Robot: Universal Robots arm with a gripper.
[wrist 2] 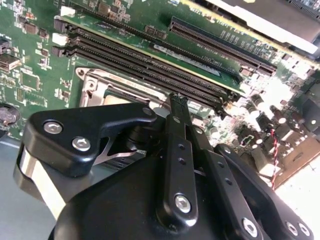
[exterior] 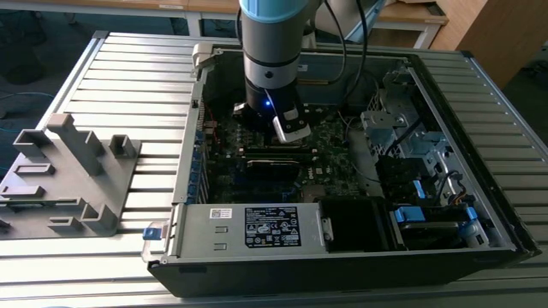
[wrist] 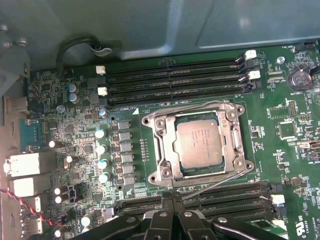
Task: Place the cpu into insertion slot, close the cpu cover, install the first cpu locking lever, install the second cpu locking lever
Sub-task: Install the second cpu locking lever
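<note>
- Green circuit board [wrist: 280,165] covers the floor of the open computer case [exterior: 479,212]; in the first wrist view the square socket [wrist: 199,144] sits a little right of the frame's centre.
- The chip [wrist: 201,144], dull grey-bronze on top, lies flat inside that socket.
- The silver cover frame [wrist: 233,134] is down around the chip, its cut-out centre leaving the chip's top bare.
- Thin wire levers run along the socket's edges; one of them [wrist: 220,179] lies along the lower edge, just outside the frame. Whether they are latched I cannot tell.
- Long black memory slots [wrist: 175,80] sit above the socket in that view, and more [wrist: 235,200] below it.
- The gripper [wrist: 172,197] shows at the bottom centre of the first wrist view, its black fingertips pressed together with nothing between them, over the lower slots and near the socket's lower edge.
- In the second wrist view the same closed tips [wrist 2: 178,100] sit mid-frame, just beside a corner of the silver socket rim [wrist 2: 92,82].
- In the exterior view the arm [exterior: 272,64] reaches straight down into the case, upper centre of the frame.
- A grey plastic fixture [exterior: 68,173] stands on the ribbed metal table [exterior: 128,77] at the left of that frame.
</note>
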